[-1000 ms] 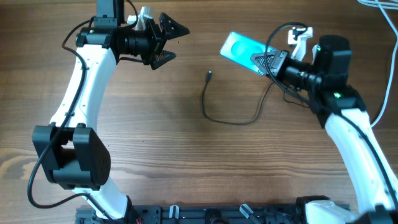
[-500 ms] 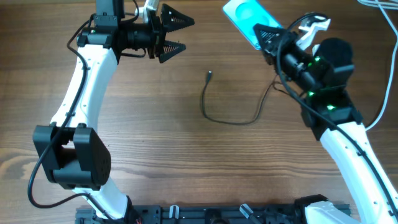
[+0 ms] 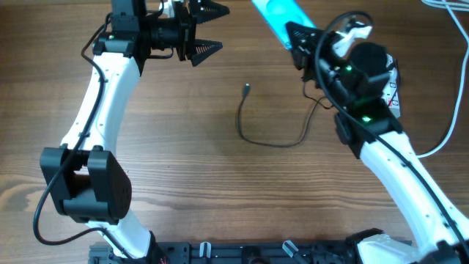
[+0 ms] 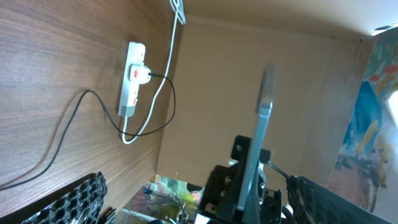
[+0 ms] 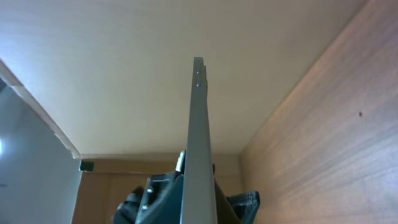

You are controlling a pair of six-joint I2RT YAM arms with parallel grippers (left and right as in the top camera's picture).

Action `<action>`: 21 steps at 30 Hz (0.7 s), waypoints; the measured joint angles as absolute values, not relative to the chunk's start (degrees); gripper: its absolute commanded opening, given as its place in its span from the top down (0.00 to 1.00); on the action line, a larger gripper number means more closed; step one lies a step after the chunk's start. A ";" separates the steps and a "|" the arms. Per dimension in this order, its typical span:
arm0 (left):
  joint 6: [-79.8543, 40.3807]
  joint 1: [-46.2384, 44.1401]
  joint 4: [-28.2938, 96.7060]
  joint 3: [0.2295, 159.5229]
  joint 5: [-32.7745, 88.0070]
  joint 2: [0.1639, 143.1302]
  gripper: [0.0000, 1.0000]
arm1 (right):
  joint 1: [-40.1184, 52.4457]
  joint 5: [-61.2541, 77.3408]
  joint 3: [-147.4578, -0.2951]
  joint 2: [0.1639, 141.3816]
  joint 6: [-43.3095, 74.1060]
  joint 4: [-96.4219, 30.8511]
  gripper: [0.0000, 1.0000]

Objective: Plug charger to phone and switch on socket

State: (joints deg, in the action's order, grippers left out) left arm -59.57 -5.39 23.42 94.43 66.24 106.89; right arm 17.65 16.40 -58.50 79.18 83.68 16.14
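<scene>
A brown wooden table (image 3: pixel 183 183) fills the overhead view, and the wrist cameras show a plain beige wall behind it.

The right gripper (image 3: pixel 295 37) is at the far edge of the table, its jaws closed on the lower end of the phone (image 3: pixel 277 11). The phone is off the table and tilted, its glowing teal screen running out past the top edge of the overhead picture. In the right wrist view the phone (image 5: pixel 198 124) stands edge-on as a thin grey slab rising between the fingers (image 5: pixel 155 193). The left wrist view also catches it edge-on, as a narrow grey strip (image 4: pixel 264 112) above the dark right gripper.

The left gripper (image 3: pixel 220 28) hovers near the top middle, just left of the phone, with its jaws spread wide and nothing between them. It points towards the right arm.

The charger (image 3: pixel 271 144) lies loose on the table between the two arms. Its small tip (image 3: pixel 246 89) rests on the wood near the middle, and the thin black cable curves down, across and back up under the right arm.

The socket (image 4: pixel 132 78) lies flat on the table beyond the right arm, with a plug in it and red markings near it. A thick white cord (image 4: pixel 173 99) loops beside it. In the overhead view the right arm hides most of it.
</scene>
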 measured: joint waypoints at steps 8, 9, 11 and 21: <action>-60.58 -6.66 23.29 94.43 63.05 106.89 0.00 | 19.94 16.43 -58.50 82.30 86.32 18.28 0.96; -60.58 -6.72 23.29 94.43 62.57 106.89 0.00 | 19.94 16.45 -58.48 82.30 86.76 18.50 0.96; -60.60 -6.83 23.29 94.43 61.56 106.89 0.00 | 19.94 16.51 -58.50 82.30 88.07 18.74 0.96; -64.27 -9.08 22.90 94.43 58.08 106.89 0.15 | 22.48 16.91 -58.50 85.34 93.08 20.84 0.96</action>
